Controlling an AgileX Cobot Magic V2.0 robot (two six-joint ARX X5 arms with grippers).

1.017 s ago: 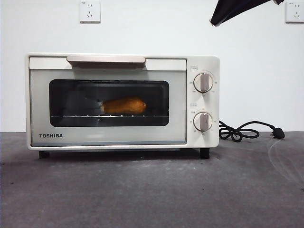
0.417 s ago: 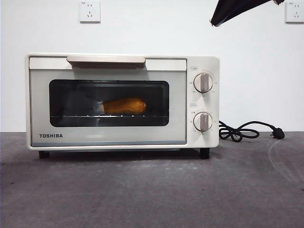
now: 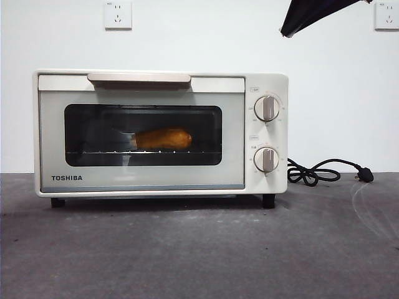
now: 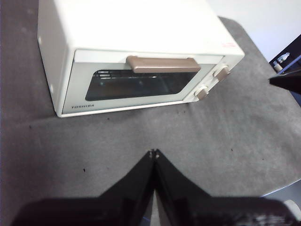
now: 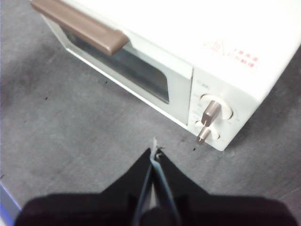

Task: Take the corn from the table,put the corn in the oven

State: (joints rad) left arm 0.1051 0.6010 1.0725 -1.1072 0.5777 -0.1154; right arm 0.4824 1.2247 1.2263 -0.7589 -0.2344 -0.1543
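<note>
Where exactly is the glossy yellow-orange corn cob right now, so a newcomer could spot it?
Find the cream-white TOSHIBA toaster oven on the dark grey table. Behind its shut dark glass door, the glossy yellow-orange corn cob lies lengthwise on the wire rack, the only orange thing inside.

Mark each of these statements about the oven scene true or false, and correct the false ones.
1. The corn lies on the wire rack inside the oven. True.
2. The oven door is open. False: it is closed, and the corn shows through the dark glass window.
3. The left gripper holds the corn. False: its fingers are shut on nothing, above the table in front of the oven.
4. The right gripper is shut and empty, up near the oven's knob end. True.
5. A black power cord lies on the table beside the oven. True.
6. The oven has three knobs. False: it has two, upper knob and lower knob.
</note>
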